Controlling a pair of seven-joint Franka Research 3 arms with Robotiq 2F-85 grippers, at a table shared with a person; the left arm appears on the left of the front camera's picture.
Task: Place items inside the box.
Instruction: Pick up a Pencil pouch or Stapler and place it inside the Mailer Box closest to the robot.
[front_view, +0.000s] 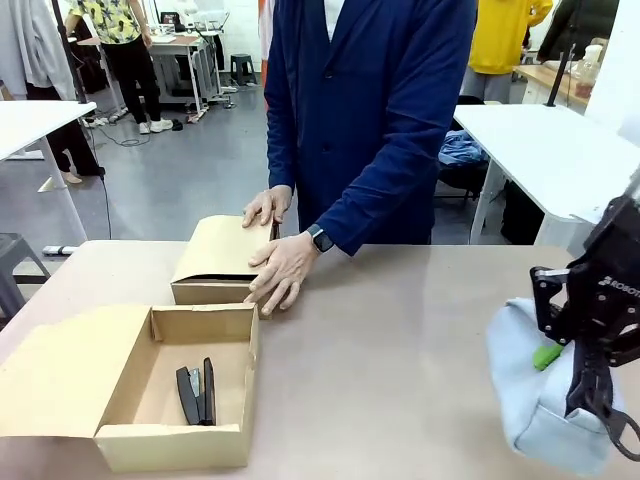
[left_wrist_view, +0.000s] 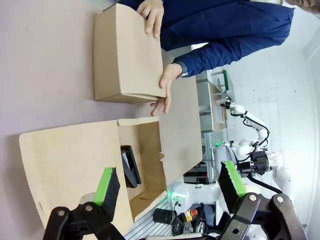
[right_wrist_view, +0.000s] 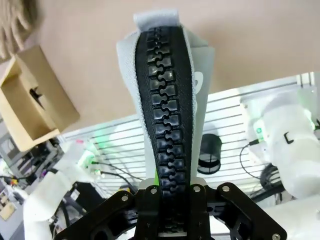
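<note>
The right gripper (front_view: 575, 375) is pinching the grey pouch (front_view: 530, 405) along its black zipper at the right side of the counter (front_view: 400, 350). This is well apart from the box (front_view: 170, 447), which is lying open at the left with the black stapler (front_view: 196, 394) inside. I think the arm should be carrying the pouch across above the box wall and lowering it beside the stapler before releasing, passing clear of the person's hand (front_view: 283, 270) on the smaller box (front_view: 218, 250). The left gripper (left_wrist_view: 170, 187) is hanging spread open and empty off to the side of the box.

White letters stand on the black body of the right gripper (front_view: 572, 382). They spell "ROBOT", and the edge of the picture cuts off the rest of the word.
</note>
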